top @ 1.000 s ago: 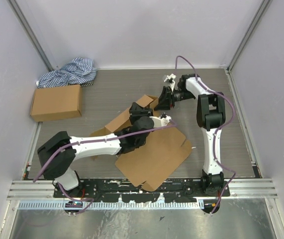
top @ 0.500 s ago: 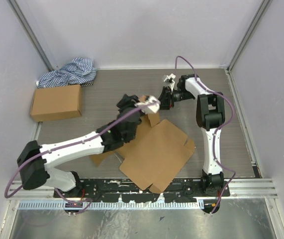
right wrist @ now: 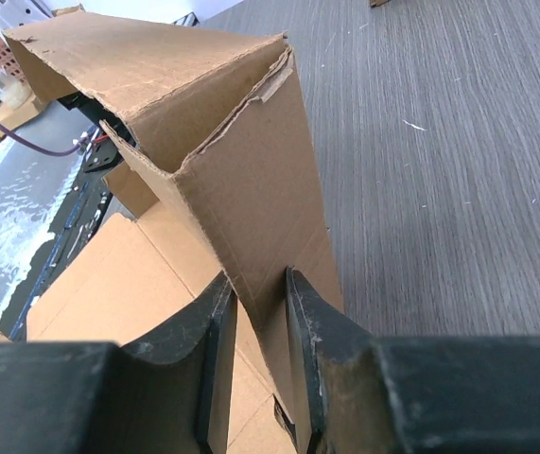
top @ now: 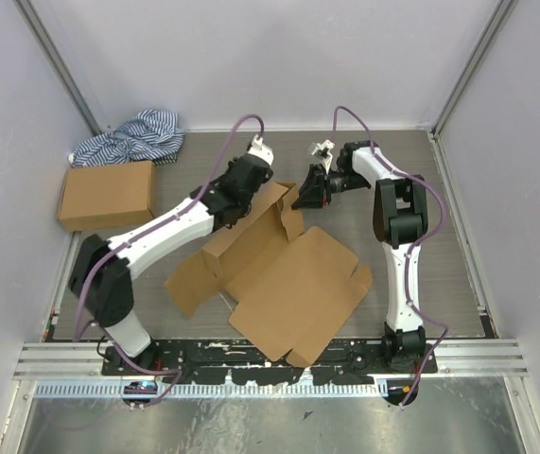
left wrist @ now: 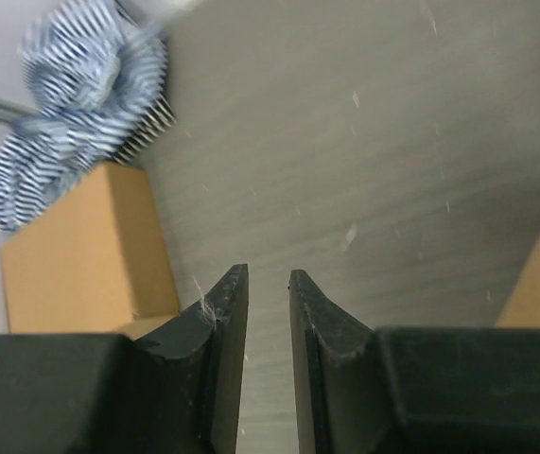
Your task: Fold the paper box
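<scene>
The paper box (top: 288, 274) in the middle of the frame is plain brown. The small box (top: 107, 194) at the left is the same brown. The cloth (top: 130, 137) at the upper left has blue and white stripes. The worktop (top: 203, 156) is grey with thin streaks. The left arm (top: 161, 232) and right arm (top: 400, 274) are white and black, with purple cables (top: 343, 110). The left hand (left wrist: 268, 276) and right hand (right wrist: 255, 276) are black.

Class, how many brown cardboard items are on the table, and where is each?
2. The paper box lies mid-table, a raised flap pinched by the right pincer; the smaller closed box sits at the far left beside the striped cloth.
</scene>
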`<action>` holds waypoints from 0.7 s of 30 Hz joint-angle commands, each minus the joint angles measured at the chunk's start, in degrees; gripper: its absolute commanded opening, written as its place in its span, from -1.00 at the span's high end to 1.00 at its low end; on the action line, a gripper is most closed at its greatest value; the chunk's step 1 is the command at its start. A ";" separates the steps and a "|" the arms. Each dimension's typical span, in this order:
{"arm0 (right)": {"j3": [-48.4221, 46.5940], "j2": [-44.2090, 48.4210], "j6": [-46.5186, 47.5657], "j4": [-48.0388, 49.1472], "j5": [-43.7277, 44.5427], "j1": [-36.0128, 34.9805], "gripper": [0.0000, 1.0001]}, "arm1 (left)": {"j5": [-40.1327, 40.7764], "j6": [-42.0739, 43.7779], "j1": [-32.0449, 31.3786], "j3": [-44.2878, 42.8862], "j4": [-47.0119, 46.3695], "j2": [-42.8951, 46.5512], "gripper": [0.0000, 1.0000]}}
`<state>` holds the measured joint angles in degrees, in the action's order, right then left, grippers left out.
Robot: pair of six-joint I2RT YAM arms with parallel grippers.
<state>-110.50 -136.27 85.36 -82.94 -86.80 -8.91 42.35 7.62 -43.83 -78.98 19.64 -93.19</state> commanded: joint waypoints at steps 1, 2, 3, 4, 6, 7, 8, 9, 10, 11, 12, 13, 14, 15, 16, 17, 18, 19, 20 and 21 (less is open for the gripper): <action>-0.73 1.44 -0.08 -1.00 -1.44 -0.22 0.83 | -3.88 -7.27 -0.29 -0.91 11.11 -3.89 0.39; -0.77 1.38 -0.13 -1.00 -1.44 -0.23 0.83 | -4.01 -7.73 -0.36 -0.49 11.00 -3.84 0.39; -0.77 1.43 -0.19 -0.99 -1.36 -0.19 0.83 | -4.03 -8.24 -0.32 -0.25 11.02 -3.78 0.39; -0.84 1.31 -0.32 -1.00 -1.35 -0.23 0.83 | -3.97 -8.64 -0.38 -0.08 10.99 -3.63 0.39; -1.03 1.18 -0.45 -1.00 -1.28 -0.32 0.81 | -3.83 -9.28 -0.34 0.06 11.21 -3.71 0.40; -1.11 1.16 -0.59 -1.00 -1.20 -0.32 0.79 | -3.84 -9.63 -0.43 0.11 11.42 -3.82 0.39; -1.19 1.18 -0.74 -1.00 -1.18 -0.34 0.77 | -3.85 -9.98 -0.39 -0.06 11.80 -4.10 0.40; -1.40 1.09 -0.92 -1.00 -0.90 -0.55 0.75 | -3.86 -10.29 -0.40 -0.11 12.21 -4.42 0.40; -1.70 1.04 -1.41 -1.00 -0.51 -0.81 0.71 | -3.88 -10.46 -0.39 -0.10 12.37 -4.78 0.39; -1.80 0.99 -1.83 -1.00 0.10 -1.11 0.68 | -3.73 -10.65 -0.42 -0.09 12.56 -5.05 0.40; -1.98 1.00 -2.10 -1.00 0.87 -1.52 0.64 | -3.56 -10.74 -0.41 -0.12 12.62 -5.40 0.40; -2.15 1.06 -2.48 -1.00 1.54 -1.83 0.61 | -3.32 -10.78 -0.49 -0.12 12.69 -5.56 0.40; -2.17 1.19 -2.69 -1.00 2.04 -2.18 0.59 | -3.15 -10.78 -0.63 -0.03 12.70 -5.55 0.40; -2.07 1.44 -2.74 -0.98 2.27 -2.36 0.58 | -3.12 -10.78 -0.71 0.01 12.64 -5.55 0.40; -1.94 1.71 -2.79 -1.00 2.28 -2.37 0.56 | -3.19 -10.68 -0.79 -0.02 12.66 -5.52 0.40; -1.76 1.97 -2.79 -1.00 2.49 -2.39 0.54 | -3.26 -10.62 -0.88 -0.10 12.67 -5.42 0.40; -1.97 2.16 -3.16 -1.00 2.87 -2.36 0.50 | -3.35 -10.54 -0.94 -0.16 12.66 -5.34 0.40; -2.48 2.27 -3.83 -1.00 3.54 -2.41 0.46 | -3.45 -10.38 -0.94 -0.19 12.62 -5.22 0.40; -3.06 2.41 -4.75 -0.96 4.57 -2.43 0.40 | -3.53 -10.35 -1.03 -0.19 12.48 -5.09 0.40; -3.62 2.65 -5.56 -0.93 5.60 -2.54 0.34 | -3.72 -10.28 -1.05 -0.25 12.35 -5.03 0.40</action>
<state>-111.31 -136.27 83.09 -82.98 -85.58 -10.37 39.33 -1.78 -44.25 -78.56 31.40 -98.26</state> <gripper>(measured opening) 0.299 0.301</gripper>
